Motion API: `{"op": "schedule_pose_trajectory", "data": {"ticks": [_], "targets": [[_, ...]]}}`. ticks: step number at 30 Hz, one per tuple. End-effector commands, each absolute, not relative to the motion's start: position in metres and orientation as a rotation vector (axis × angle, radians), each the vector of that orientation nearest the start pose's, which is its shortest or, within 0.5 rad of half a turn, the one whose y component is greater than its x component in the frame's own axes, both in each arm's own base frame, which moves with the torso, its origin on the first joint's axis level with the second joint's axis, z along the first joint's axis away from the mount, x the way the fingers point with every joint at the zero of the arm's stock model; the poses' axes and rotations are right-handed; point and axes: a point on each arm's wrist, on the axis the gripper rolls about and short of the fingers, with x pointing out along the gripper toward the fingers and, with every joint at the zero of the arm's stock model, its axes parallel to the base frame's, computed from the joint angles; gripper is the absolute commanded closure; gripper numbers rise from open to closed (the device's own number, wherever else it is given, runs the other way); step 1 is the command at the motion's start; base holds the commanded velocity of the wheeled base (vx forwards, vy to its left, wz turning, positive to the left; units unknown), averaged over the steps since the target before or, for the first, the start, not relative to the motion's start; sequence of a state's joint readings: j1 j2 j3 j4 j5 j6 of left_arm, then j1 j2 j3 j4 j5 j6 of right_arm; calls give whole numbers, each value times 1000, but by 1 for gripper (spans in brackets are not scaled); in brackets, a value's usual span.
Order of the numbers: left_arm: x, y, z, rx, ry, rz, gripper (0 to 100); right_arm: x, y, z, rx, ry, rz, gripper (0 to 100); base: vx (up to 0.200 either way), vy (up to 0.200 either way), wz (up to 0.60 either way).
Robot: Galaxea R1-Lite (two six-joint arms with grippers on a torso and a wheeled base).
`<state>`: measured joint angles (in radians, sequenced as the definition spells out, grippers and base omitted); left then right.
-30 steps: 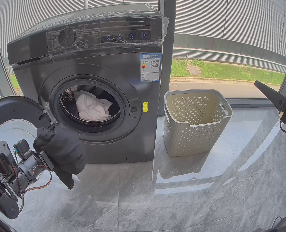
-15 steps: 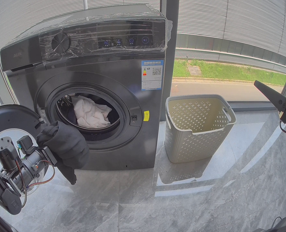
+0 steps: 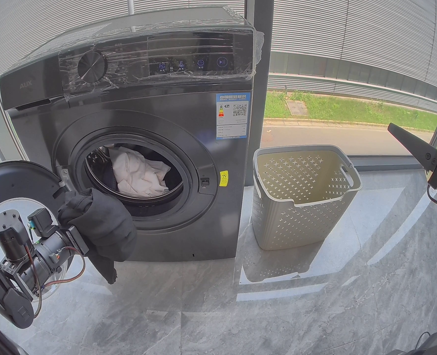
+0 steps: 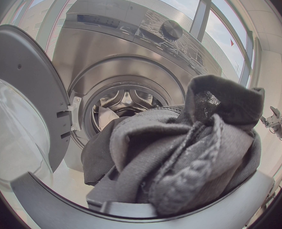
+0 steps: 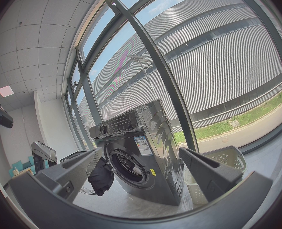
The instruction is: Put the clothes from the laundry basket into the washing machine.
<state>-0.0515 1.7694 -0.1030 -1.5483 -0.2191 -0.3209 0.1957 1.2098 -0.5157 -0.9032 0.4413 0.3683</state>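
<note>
Since a second ago the head camera has shifted, so the washing machine [image 3: 179, 109] and the laundry basket [image 3: 287, 218] sit a little lower and larger in its view. Measured against the machine, the left gripper [image 3: 83, 228] with its load has come slightly closer to the drum mouth, and over the last half second almost nothing has moved. That gripper is clamped on a dark garment [image 3: 105, 225], which is bunched between its fingers and hangs down in a loose fold. The fingertips are buried in the cloth, so the exact grip is hard to make out, but the garment appears to be held firmly. It hangs at the near left of the round opening, just in front of the lower left rim and not yet inside. The door [image 3: 16, 178] is swung wide open to the left, behind the left arm. Inside the drum lies a white cloth [image 3: 137, 173], crumpled toward the middle. The basket stands upright on the grey marble floor [image 3: 277, 311], just to the right of the machine and close to the window behind it. The right gripper [image 5: 139, 152] is raised at the far right, well apart from the basket, with its fingers spread and holding nothing.
</note>
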Motion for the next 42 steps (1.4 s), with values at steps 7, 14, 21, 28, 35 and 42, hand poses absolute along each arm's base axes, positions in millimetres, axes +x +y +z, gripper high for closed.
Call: {"op": "schedule_pose_trajectory", "data": {"ticks": [7, 14, 21, 28, 35, 42], "targets": [[226, -17, 99, -324, 162, -256, 100, 170, 44, 248, 328, -94, 667, 0, 200, 0, 0], [232, -24, 88, -288, 205, -277, 100, 170, 44, 248, 328, -94, 667, 0, 57, 0, 0], [276, -27, 79, -336, 174, -224, 100, 171, 44, 248, 327, -90, 668, 0, 0, 0, 0], [313, -33, 52, -404, 185, -100, 100, 172, 44, 249, 328, -92, 668, 0, 0, 0, 0], [348, -36, 36, -439, 137, -31, 100, 176, 43, 247, 330, -83, 655, 0, 0, 0, 0], [393, -62, 39, -458, 10, -109, 100, 179, 41, 245, 331, -75, 639, 0, 0, 0, 0]]}}
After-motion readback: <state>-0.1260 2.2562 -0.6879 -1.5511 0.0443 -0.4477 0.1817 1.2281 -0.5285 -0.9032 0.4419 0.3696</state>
